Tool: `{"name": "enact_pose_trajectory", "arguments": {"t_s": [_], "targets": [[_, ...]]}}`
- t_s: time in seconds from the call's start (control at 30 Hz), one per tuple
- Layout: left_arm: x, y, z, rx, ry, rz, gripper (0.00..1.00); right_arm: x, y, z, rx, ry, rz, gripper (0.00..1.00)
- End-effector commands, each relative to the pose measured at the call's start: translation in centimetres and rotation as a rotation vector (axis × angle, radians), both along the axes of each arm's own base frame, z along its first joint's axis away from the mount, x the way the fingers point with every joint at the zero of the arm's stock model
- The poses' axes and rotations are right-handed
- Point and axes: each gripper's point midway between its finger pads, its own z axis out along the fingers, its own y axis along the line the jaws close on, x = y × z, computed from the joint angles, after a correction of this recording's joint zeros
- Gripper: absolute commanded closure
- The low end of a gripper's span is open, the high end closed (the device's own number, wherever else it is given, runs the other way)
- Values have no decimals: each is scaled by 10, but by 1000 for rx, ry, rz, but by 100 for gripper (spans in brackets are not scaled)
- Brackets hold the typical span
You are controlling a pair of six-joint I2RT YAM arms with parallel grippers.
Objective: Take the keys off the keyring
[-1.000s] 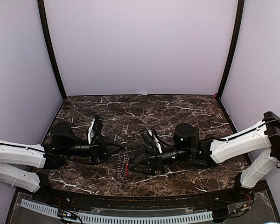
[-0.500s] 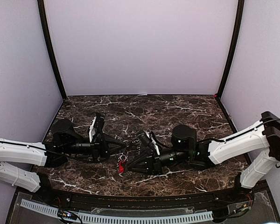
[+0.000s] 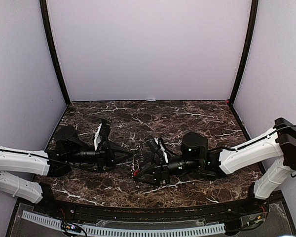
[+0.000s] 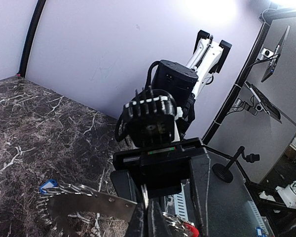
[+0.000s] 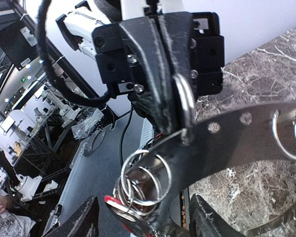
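Note:
The keyring (image 4: pixel 86 203), a flat grey toothed band, hangs between the two grippers over the marble table (image 3: pixel 197 116). My left gripper (image 4: pixel 148 223) is shut on its edge, also seen in the right wrist view (image 5: pixel 164 84). The blue-headed key (image 4: pixel 48 186) hangs at the ring's far left. The red-headed key (image 5: pixel 119 211) dangles on small split rings (image 5: pixel 144 177) below the band and shows in the left wrist view (image 4: pixel 188 228). My right gripper (image 5: pixel 148 222) is open, its fingers on either side of the split rings and red key. In the top view the red key (image 3: pixel 135 173) sits between the left gripper (image 3: pixel 130 157) and the right gripper (image 3: pixel 139 176).
Lilac walls with black corner posts (image 3: pixel 54 54) enclose the table on three sides. A white cable track (image 3: pixel 123 229) runs along the near edge below the arm bases.
The ring still hangs edge-on between the grippers. The right gripper has opened slightly under the left gripper's tip, and the red key now sits right at it.

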Motion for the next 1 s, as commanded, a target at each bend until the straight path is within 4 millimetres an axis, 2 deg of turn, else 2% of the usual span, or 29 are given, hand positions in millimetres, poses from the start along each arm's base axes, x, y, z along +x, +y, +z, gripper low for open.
{"name": "enact_pose_trajectory", "arguments": {"t_s": [0.0, 0.13, 0.37, 0.67, 0.83, 0.97], "targets": [[-1, -2, 28, -68, -62, -18, 100, -5, 1, 18, 89, -22, 13, 36], [0, -2, 29, -70, -61, -17, 100, -1, 3, 14, 77, -25, -5, 35], [2, -1, 27, -63, -61, 2, 100, 8, 0, 7, 37, -47, -67, 47], [13, 1, 21, -43, -50, 70, 100, 6, 6, 3, 18, -67, -86, 45], [14, 3, 21, -44, -49, 81, 100, 13, 6, -3, -20, -79, -137, 52], [14, 4, 19, -42, -47, 88, 100, 20, 3, -3, -35, -91, -186, 63]]}}
